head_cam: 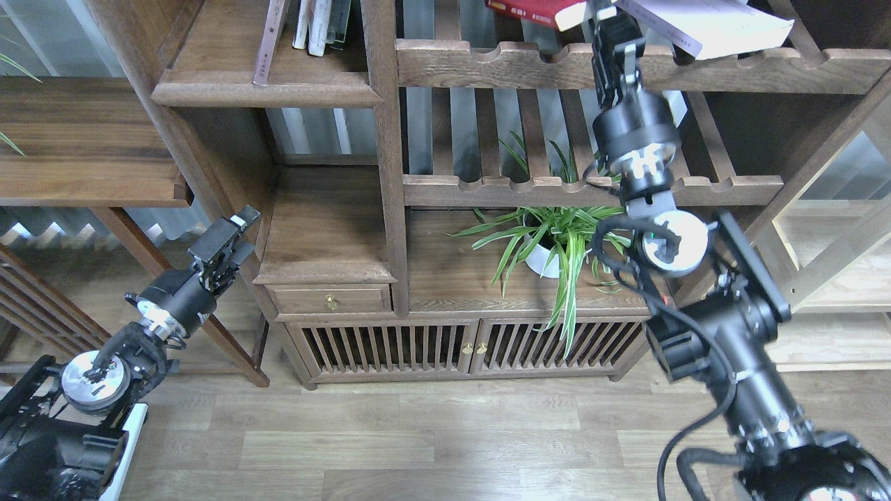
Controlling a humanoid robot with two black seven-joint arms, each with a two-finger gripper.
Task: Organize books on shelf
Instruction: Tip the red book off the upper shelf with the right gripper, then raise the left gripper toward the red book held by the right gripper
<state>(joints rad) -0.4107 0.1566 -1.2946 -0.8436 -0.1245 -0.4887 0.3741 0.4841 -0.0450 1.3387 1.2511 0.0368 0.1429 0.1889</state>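
A bright red book point(532, 10) shows at the top edge, above the upper slatted rack. My right gripper point(600, 19) reaches up to its right end and looks shut on that corner. Just right of the gripper a thick white book point(706, 26) lies flat on the rack, partly overhanging the rail. The dark plank shelf point(264, 89) at upper left holds several upright books point(317, 24) and one pinkish book point(268, 42) leaning right. My left gripper point(233, 233) hangs low beside the bookcase's left side, holding nothing; its fingers are too dark to tell apart.
Two slatted racks with scalloped rails point(487, 66) cross the centre. A potted spider plant point(550, 247) stands on the cabinet top below my right arm. There is a small drawer point(330, 299), slatted cabinet doors point(459, 344), a side shelf point(83, 139) at left, and wood floor point(418, 438) in front.
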